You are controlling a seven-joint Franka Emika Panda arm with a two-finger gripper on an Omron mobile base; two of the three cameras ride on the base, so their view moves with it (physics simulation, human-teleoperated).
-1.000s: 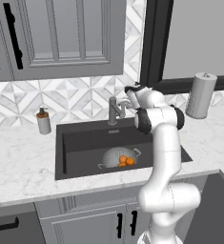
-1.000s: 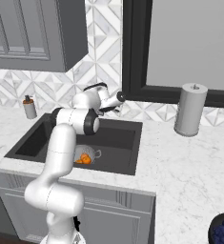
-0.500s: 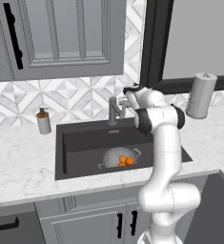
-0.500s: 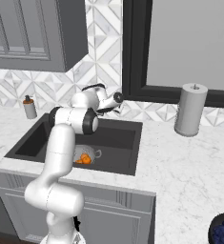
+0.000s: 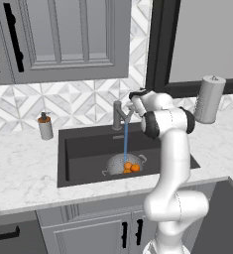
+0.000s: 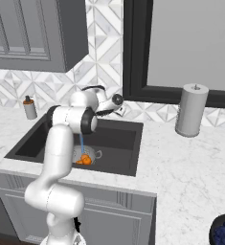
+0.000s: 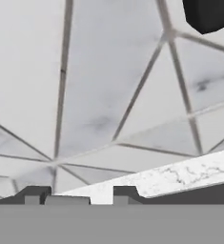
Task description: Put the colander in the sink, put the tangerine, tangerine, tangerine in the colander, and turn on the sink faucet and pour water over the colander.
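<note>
A thin pale-blue stream of water (image 5: 126, 141) falls on the round silver-grey perforated colander (image 5: 119, 163); the two-finger gripper (image 5: 133, 100), jaws unreadable, should leave the grey metal faucet (image 5: 119, 115) alone.

water (image 5: 126, 140): now streaming from sink faucet (image 5: 119, 116) into colander (image 5: 124, 164)
gripper (image 5: 133, 97): narrowed by faucet

Glossy white, rounded arm (image 5: 172, 163) segments with dark joint bands and two dark finger tips (image 7: 35, 194)
</note>
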